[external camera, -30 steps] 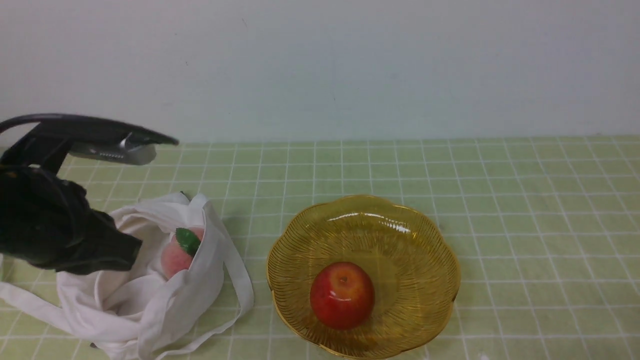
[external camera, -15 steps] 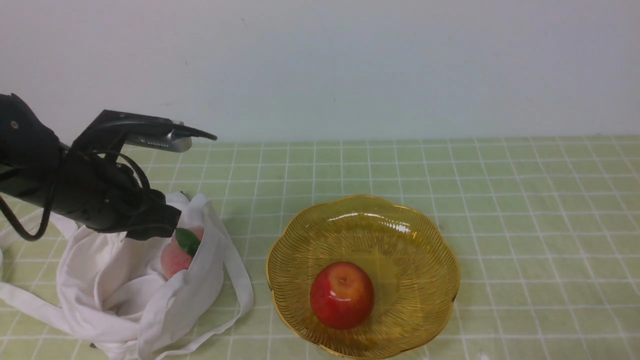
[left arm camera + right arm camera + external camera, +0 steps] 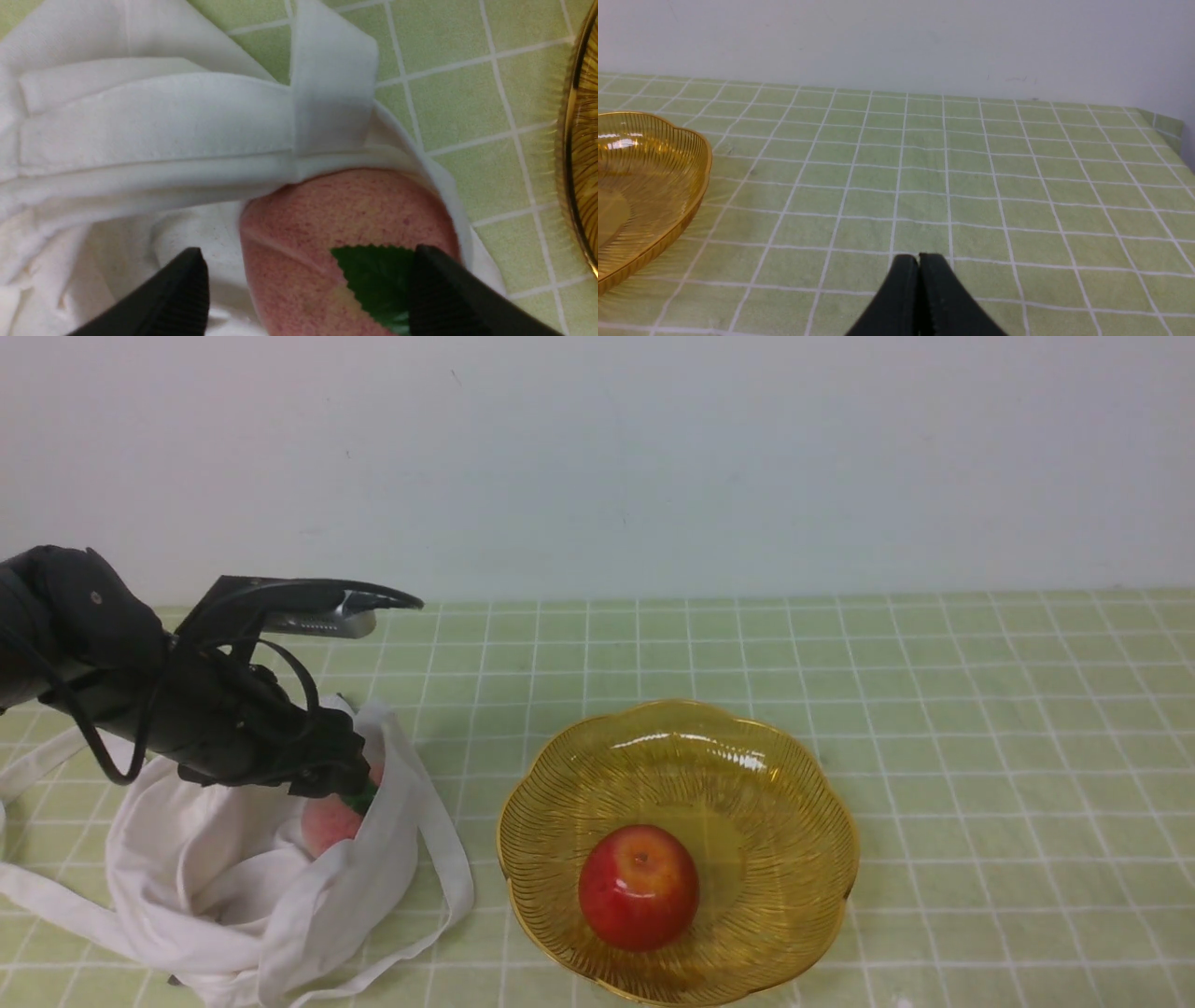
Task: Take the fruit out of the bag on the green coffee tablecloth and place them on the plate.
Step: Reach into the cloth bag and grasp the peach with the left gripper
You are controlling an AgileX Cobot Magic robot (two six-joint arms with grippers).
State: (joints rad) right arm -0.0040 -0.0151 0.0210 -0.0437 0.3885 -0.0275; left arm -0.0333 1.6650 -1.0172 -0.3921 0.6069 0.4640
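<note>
The left hand (image 3: 308, 261) is down at the mouth of the soft white cloth bag (image 3: 215, 859), which slumps on the surface just to the left of the shallow amber-yellow plate with the scalloped rim (image 3: 672, 709). Its two black fingers are spread wide, one on either side of the fuzzy pale-pink peach (image 3: 327, 210). They are not closed on it, and I cannot tell whether either tip touches the skin. One finger sits right at the edge of the peach's dark green leaf (image 3: 373, 275).

The peach lies inside the bag, at the side of the opening nearest the plate, with the white hem folded over part of it. One long strap trails on the light green tablecloth with thin white grid lines (image 3: 980, 709), between bag and plate.

In the plate rests a glossy red-and-yellow apple (image 3: 639, 887), toward its near edge.

The right hand (image 3: 919, 261) hangs low over the cloth on the plate's other side, away from the bag, its fingers pressed together with nothing between them.
</note>
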